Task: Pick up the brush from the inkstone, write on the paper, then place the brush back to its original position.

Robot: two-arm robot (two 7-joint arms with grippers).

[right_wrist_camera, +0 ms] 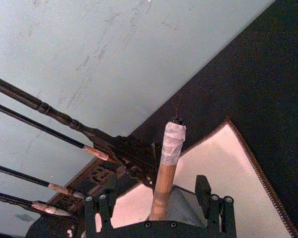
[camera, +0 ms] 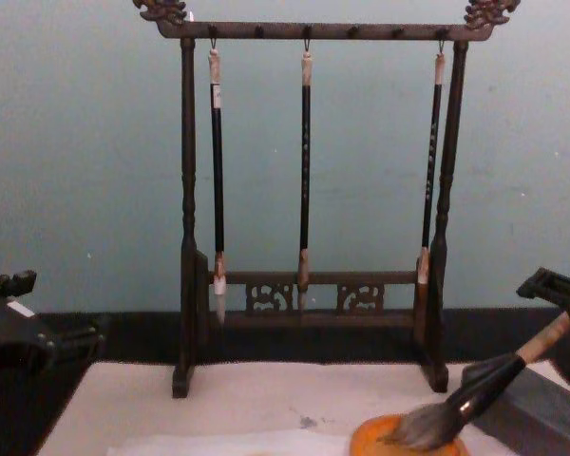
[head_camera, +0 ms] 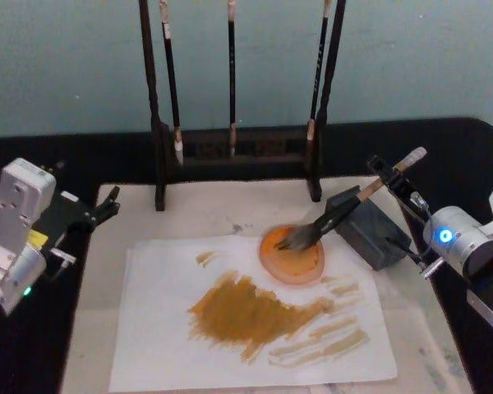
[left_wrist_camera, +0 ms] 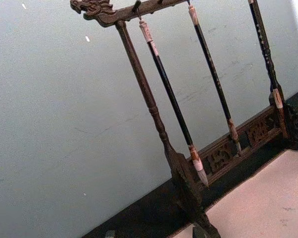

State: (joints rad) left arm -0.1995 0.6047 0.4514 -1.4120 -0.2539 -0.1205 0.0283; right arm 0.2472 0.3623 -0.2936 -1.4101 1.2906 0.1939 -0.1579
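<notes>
Already the paper (head_camera: pixel 148 345) has brown strokes (head_camera: pixel 246 312). Brush (head_camera: pixel 329 222) rests on the inkstone (head_camera: pixel 292 267). Right gripper (right_wrist_camera: pixel 157 191) is spread around its handle; left gripper (head_camera: pixel 105 207) waits aside.

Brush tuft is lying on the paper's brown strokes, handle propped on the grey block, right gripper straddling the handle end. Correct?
Not quite. The head view shows the brush tuft lying in the orange inkstone, not on the brown strokes on the paper. The rest holds: handle propped on the grey block, right gripper straddling the handle end.
</notes>
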